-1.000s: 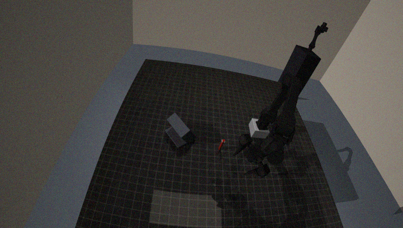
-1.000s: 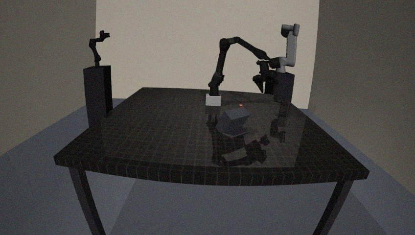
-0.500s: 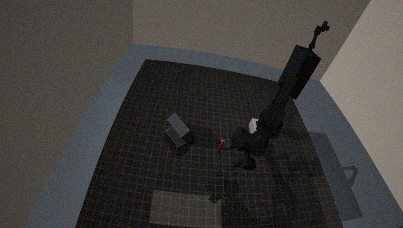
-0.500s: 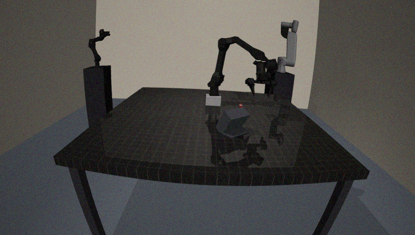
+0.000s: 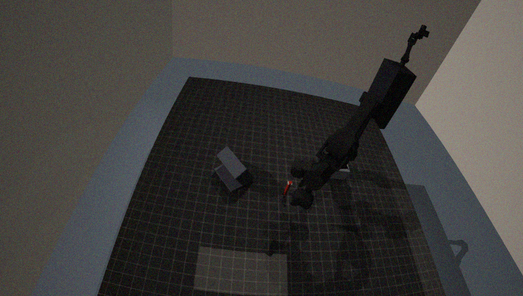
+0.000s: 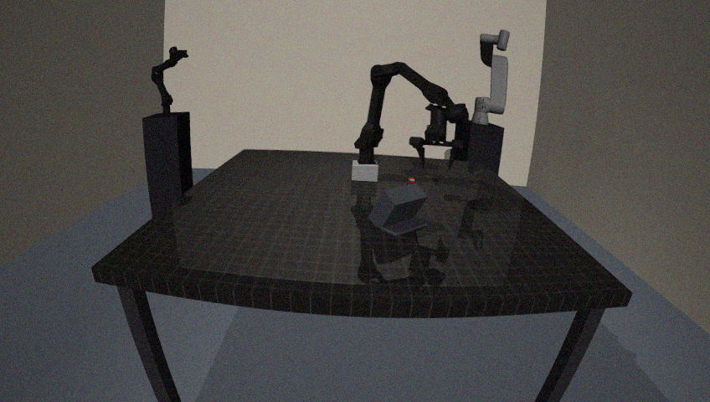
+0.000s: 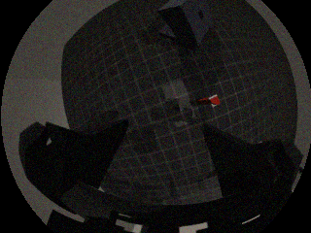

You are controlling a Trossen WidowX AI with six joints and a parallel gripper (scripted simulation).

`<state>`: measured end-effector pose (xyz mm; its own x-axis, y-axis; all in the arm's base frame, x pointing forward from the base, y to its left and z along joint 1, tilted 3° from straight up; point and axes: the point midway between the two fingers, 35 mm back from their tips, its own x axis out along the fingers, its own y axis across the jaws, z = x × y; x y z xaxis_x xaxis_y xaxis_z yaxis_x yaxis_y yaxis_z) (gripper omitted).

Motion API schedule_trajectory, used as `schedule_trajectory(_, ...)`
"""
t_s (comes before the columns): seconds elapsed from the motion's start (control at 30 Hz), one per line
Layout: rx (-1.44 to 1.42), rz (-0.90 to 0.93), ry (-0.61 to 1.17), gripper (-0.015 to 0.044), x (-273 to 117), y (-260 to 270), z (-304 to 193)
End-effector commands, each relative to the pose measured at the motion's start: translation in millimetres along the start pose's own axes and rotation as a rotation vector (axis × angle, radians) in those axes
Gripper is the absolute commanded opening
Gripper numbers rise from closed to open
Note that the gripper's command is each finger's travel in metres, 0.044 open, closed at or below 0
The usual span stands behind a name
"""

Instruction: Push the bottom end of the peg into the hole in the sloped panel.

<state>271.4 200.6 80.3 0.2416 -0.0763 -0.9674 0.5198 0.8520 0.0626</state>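
Main risk: clipping the upright red peg with a fingertip and toppling it, if lowering the gripper without centring first. Off toward two o'clock from mid-fingers in wrist view, outside the gap; roughly nine o'clock in top view. Fingers wide apart, nothing between. Could also grip skewed, or too low, then jam at the rim from wrong tilt or mismatched flats. Can't tell peg cross-section; too dark and small. Might bump the arm against the grey sloped block when tilting to insert. Near ten o'clock from peg, top view.

Containers: just that block, counted for its hole. Maybe glimpsed as a dark spot in wrist view, not certain; no peg in it. Standing on the dark table, peg not yet grasped. Judged early: approach and line-up.
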Motion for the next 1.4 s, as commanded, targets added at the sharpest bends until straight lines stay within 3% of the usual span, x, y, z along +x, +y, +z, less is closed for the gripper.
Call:
schedule_trajectory(0.0, 0.103, -0.019, 0.024, 0.0440, 3, -8, 4)
schedule_trajectory(0.9, 1.018, -0.203, 0.162, 0.0440, 19, -69, 40)
schedule_trajectory(1.37, 1.041, -0.209, 0.164, 0.0440, 31, -70, 39)
